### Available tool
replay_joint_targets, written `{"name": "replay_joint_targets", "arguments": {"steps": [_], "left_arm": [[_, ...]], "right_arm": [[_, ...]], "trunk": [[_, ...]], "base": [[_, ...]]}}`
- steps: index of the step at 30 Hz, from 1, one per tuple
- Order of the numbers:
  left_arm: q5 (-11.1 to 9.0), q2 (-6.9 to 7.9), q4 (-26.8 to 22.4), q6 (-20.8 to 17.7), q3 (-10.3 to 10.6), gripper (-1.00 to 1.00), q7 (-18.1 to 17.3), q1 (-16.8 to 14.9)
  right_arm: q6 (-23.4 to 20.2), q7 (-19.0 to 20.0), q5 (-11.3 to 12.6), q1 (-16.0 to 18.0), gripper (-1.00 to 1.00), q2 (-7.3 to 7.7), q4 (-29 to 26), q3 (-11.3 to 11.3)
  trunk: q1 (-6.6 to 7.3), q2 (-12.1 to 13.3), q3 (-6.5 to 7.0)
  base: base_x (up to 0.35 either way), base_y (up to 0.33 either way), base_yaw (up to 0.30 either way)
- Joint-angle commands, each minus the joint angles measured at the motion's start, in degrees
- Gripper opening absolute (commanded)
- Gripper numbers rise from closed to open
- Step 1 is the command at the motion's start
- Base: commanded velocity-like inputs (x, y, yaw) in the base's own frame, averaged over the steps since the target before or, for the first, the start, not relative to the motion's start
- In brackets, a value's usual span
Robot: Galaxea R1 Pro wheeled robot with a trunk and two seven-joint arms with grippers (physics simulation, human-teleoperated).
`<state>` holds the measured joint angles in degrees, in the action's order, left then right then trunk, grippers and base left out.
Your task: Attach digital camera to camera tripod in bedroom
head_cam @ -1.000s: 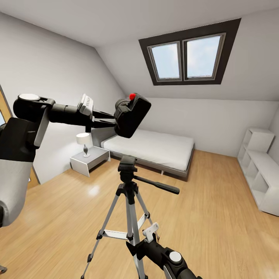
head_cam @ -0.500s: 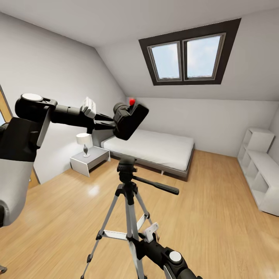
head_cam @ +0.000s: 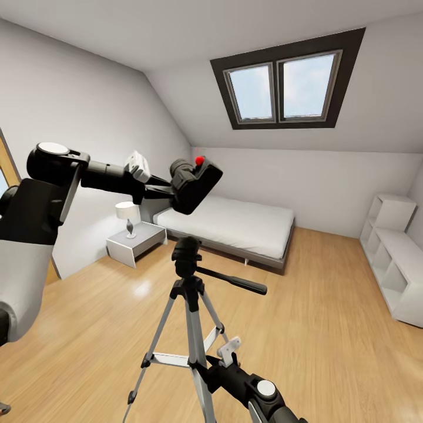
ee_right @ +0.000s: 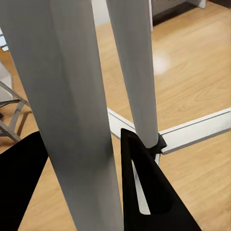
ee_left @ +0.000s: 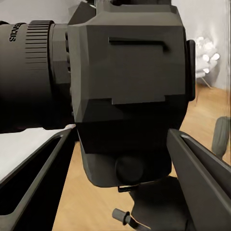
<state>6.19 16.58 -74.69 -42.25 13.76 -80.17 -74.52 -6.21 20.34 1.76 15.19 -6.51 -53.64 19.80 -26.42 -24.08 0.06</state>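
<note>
Bedroom: white walls, sloped ceiling with a double skylight, light wood floor, grey bed against the far wall.
Camera tripod: upright on the floor in the near middle, silver legs spread, black head on top, pan handle pointing right.
Left arm: reaching in from the left, high, across toward the middle of the room.
Right arm: low and near, at the tripod's lower legs.
Digital camera: held in the air above the tripod head, clear of it and a touch to its far side; body tilted, red button uppermost, lens barrel toward the left.
Left gripper: fingers set on either side of the camera body, holding it.
Right gripper: fingers astride one silver tripod leg; whether clamped on it or merely around it, cannot tell.
Deciding relation: tripod head lies almost straight below the camera, so the coming move looks like a short descent with the camera's base levelled to meet the head; left arm is the nearer and the one carrying.
</note>
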Motion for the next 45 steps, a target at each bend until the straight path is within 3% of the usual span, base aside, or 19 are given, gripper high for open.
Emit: {"name": "replay_joint_targets", "arguments": {"steps": [1, 5, 8, 10, 12, 18, 21, 22, 23, 24, 27, 32, 45], "left_arm": [[0.5, 0.04, -0.3, -0.6, 0.0, -1.0, -1.6, -0.1], [-0.8, 0.24, -1.2, -0.7, 0.2, -1.0, -3.0, -0.7], [-4.0, 1.27, -2.1, -0.8, 2.1, -1.0, -3.5, -1.5], [-7.1, 3.15, -2.6, -0.8, 4.4, -1.0, -3.8, -2.5], [-11.1, 5.75, -3.2, -0.7, 7.7, -1.0, -3.9, -4.2], [-23.4, 13.66, -4.1, -0.4, 21.1, -1.0, -4.0, -12.3], [-27.9, 15.76, -3.6, -0.3, 27.2, -1.0, -4.0, -16.6], [-27.9, 15.76, -3.6, -0.3, 27.2, -1.0, -4.0, -16.6], [-29.0, 16.22, -3.3, -0.3, 29.0, -1.0, -4.0, -17.7], [-30.6, 16.93, -2.7, -0.3, 32.1, -1.0, -4.0, -19.5], [-31.8, 17.88, -2.2, -0.2, 35.0, -1.0, -4.0, -21.0], [-32.2, 19.34, -1.8, -0.1, 37.4, -1.0, -3.9, -22.2], [-30.8, 19.9, -1.3, 0.2, 39.2, -1.0, -3.9, -25.1]], "right_arm": [[-0.4, 0.2, 0.3, 0.0, -1.0, -0.04, -0.1, 0.0], [-0.4, 0.2, 0.4, 0.0, -1.0, -0.06, -0.1, 0.0], [-0.3, 0.1, 0.4, 0.0, -1.0, -0.07, -0.1, -0.1], [-0.3, 0.1, 0.4, 0.0, -1.0, -0.08, -0.1, -0.1], [-0.3, 0.1, 0.4, 0.0, -1.0, -0.08, -0.1, -0.1], [-0.1, 0.1, 0.4, 0.0, -1.0, -0.08, -0.1, -0.1], [-0.1, 0.1, 0.4, 0.0, -1.0, -0.08, -0.1, -0.1], [-0.1, 0.1, 0.4, 0.0, -1.0, -0.08, -0.1, -0.1], [-0.1, 0.1, 0.4, 0.0, -1.0, -0.08, -0.1, -0.1], [0.0, 0.1, 0.4, 0.0, -1.0, -0.08, -0.1, -0.1], [0.0, 0.1, 0.4, 0.0, -1.0, -0.07, -0.1, -0.1], [0.0, 0.1, 0.3, 0.0, -1.0, -0.02, -0.1, -0.1], [-0.1, 0.1, 0.4, 0.0, -1.0, -0.02, -0.1, 0.0]], "trunk": [[-0.02, 0.0, -0.02], [-0.02, 0.0, -0.02], [-0.02, 0.0, -0.02], [-0.02, 0.0, -0.02], [-0.02, 0.0, -0.02], [-0.02, 0.0, -0.02], [-0.02, 0.0, -0.02], [-0.02, 0.0, -0.02], [-0.02, 0.0, -0.02], [-0.02, 0.0, -0.02], [-0.02, 0.0, -0.02], [-0.02, 0.0, -0.02], [-0.02, 0.0, -0.02]], "base": [[0.0, 0.0, 0.0], [0.0, 0.0, 0.0], [0.0, 0.0, 0.0], [0.0, 0.0, 0.0], [0.0, 0.0, 0.0], [0.0, 0.0, 0.0], [0.0, 0.0, 0.0], [0.0, 0.0, 0.0], [0.0, 0.0, 0.0], [0.0, 0.0, 0.0], [0.0, 0.0, 0.0], [0.0, 0.0, 0.0], [0.0, 0.0, 0.0]]}}
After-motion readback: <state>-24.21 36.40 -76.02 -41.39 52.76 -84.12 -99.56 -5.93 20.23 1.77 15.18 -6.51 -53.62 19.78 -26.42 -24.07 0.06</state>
